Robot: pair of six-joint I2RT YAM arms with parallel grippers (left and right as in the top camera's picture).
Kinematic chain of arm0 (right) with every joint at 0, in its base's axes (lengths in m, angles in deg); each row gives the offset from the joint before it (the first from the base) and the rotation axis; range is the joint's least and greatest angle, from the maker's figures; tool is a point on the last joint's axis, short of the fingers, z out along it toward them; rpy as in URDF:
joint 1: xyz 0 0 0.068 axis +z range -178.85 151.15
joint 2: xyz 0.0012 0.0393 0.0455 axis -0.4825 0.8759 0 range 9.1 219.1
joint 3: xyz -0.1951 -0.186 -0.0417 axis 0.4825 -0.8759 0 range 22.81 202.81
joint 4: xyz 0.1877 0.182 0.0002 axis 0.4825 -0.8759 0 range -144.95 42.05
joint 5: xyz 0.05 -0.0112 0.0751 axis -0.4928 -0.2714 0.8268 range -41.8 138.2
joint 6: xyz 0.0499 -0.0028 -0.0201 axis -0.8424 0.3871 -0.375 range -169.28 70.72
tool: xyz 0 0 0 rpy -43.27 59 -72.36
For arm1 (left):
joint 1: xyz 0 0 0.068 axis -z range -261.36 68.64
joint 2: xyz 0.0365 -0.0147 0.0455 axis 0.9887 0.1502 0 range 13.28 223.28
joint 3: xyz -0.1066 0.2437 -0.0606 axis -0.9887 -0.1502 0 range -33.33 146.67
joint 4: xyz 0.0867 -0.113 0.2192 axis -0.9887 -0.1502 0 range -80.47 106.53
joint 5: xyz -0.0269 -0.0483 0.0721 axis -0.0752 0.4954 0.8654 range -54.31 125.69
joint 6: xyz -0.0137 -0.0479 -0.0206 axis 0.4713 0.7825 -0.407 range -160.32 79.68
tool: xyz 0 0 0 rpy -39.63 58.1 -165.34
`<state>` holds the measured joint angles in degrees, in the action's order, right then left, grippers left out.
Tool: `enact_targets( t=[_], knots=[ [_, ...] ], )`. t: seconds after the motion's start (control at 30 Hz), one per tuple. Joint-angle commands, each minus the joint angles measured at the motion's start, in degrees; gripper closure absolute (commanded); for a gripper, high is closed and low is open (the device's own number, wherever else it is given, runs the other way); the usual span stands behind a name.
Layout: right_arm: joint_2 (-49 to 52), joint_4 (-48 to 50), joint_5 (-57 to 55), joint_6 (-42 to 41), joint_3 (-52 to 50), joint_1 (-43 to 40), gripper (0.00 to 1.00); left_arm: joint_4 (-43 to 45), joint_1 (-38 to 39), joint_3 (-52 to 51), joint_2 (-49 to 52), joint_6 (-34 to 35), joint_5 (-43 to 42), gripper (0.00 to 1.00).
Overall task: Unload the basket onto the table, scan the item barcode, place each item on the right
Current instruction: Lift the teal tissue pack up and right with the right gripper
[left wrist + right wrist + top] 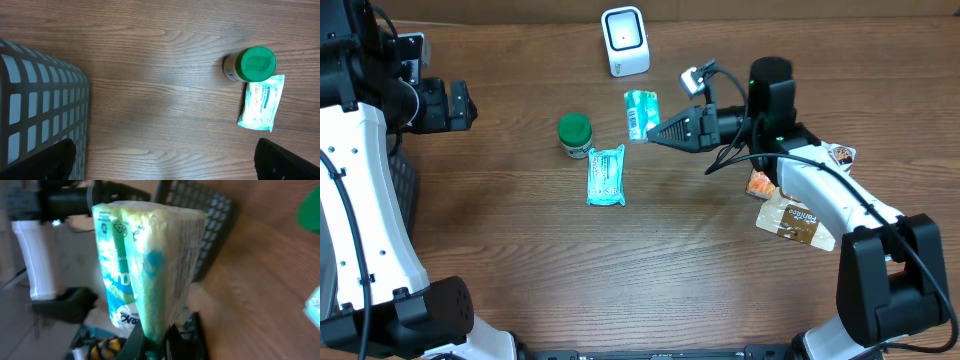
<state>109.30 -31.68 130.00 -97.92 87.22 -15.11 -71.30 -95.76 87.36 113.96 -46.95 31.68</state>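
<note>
Wood-grain table [620,280] hosts a barcode check that looks roughly half done: the item is up off the surface, but nothing shows that it has been read.

A grey mesh basket [40,115] sits at the table's left edge. Only its outer wall shows in the left wrist view, so what it holds cannot be told.

The white scanner [625,40] stands at the middle of the far edge. Just in front of it, the right gripper [655,132] has its jaws clamped on the lower edge of 1 teal tissue pack [641,112], which is held upright in the right wrist view [150,265]. By this reading, what is left is to turn the pack's code toward the scanner's face.

The left gripper [167,160] hangs near the left edge, its jaws spread wide and holding nothing.

Near the table's centre, 1 wipes packet [606,175] lies flat, touching or almost touching a green-lidded jar [575,135]. The lid is on, so the jar's contents are hidden.

Toward the right edge lie a brown snack packet [795,222] and an orange one [761,184].
</note>
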Motion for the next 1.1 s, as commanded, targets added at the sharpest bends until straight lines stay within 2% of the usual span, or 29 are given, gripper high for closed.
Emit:
enact_targets(
  t=[0.0, 0.2, 0.37, 0.47, 0.6, 0.7, 0.9, 1.07],
  knots=[
    [-1.1, 5.5, 7.8, -13.0, 0.7, -1.9, 0.96, 0.0, -0.3, 0.2, 0.0, -1.1, 0.1, 0.00],
    [-1.1, 16.7, 7.9, -23.6, 0.7, -2.8, 0.96, 0.0, -0.3, 0.2, 0.0, -1.1, 0.1, 0.00],
    [-1.1, 29.8, 7.9, -34.0, 0.7, -2.8, 0.96, 0.0, -0.3, 0.2, 0.0, -1.1, 0.1, 0.00],
    [-1.1, 33.2, 7.8, -34.1, 0.7, -2.8, 0.96, 0.0, -0.3, 0.2, 0.0, -1.1, 0.1, 0.00],
    [-1.1, 32.5, 7.9, -27.4, -0.5, -1.9, 0.96, 0.0, -0.3, 0.2, 0.0, -1.1, 0.1, 0.01],
    [-1.1, 28.2, 7.9, -20.5, -1.7, -0.3, 0.96, 0.0, -0.3, 0.2, 0.0, -1.1, 0.1, 0.01],
    [-1.1, 11.8, 5.7, -2.8, -3.5, 4.2, 0.96, 0.0, -0.3, 0.2, 0.0, -1.1, 0.1, 0.00],
    [-1.1, -6.6, -2.4, 11.0, -3.7, 6.3, 0.96, 0.0, -0.3, 0.2, 0.0, -1.1, 0.1, 0.00]
  ],
)
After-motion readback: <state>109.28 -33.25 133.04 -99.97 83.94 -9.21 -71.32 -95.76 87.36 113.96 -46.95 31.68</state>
